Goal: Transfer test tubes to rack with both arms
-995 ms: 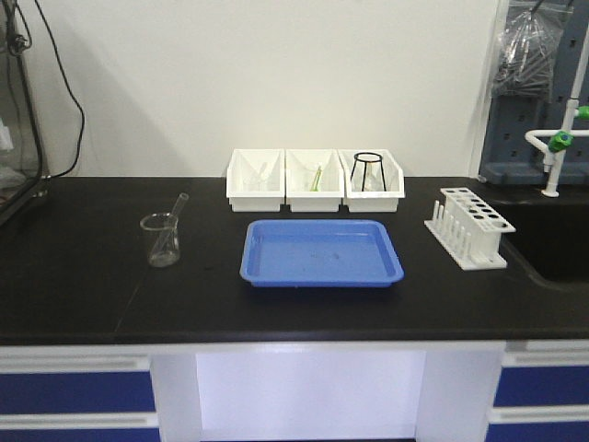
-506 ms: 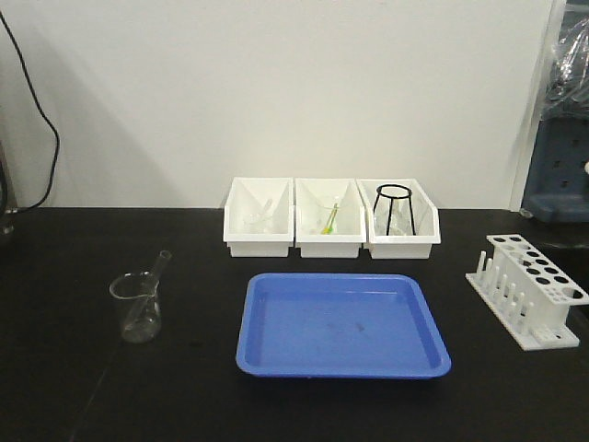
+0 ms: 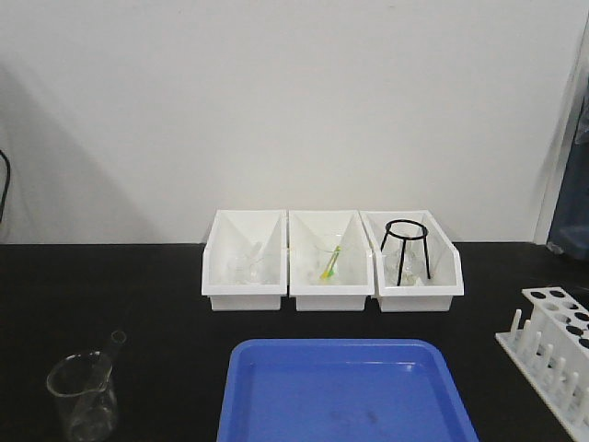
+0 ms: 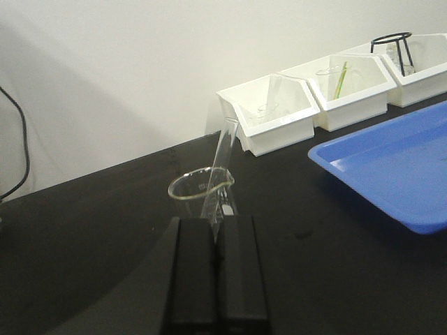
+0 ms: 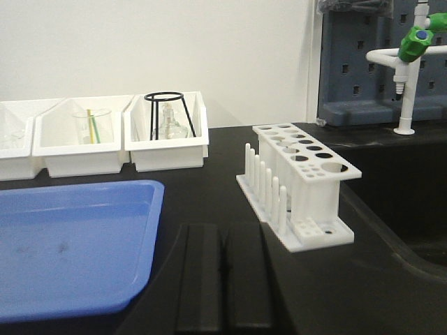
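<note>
Black table (image 3: 138, 295) carries a beaker (image 4: 187, 190) with one test tube (image 4: 222, 162) leaning inside, a blue tray (image 3: 345, 391) and the white rack (image 5: 307, 174), while left tool (image 4: 216, 225) and right tool (image 5: 223, 232) are clenched empty.

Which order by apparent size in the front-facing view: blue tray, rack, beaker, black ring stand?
1. blue tray
2. rack, cut off by the frame edge
3. beaker, close to the rack's visible part, so ranks 2 and 3 are unsure
4. black ring stand
</note>
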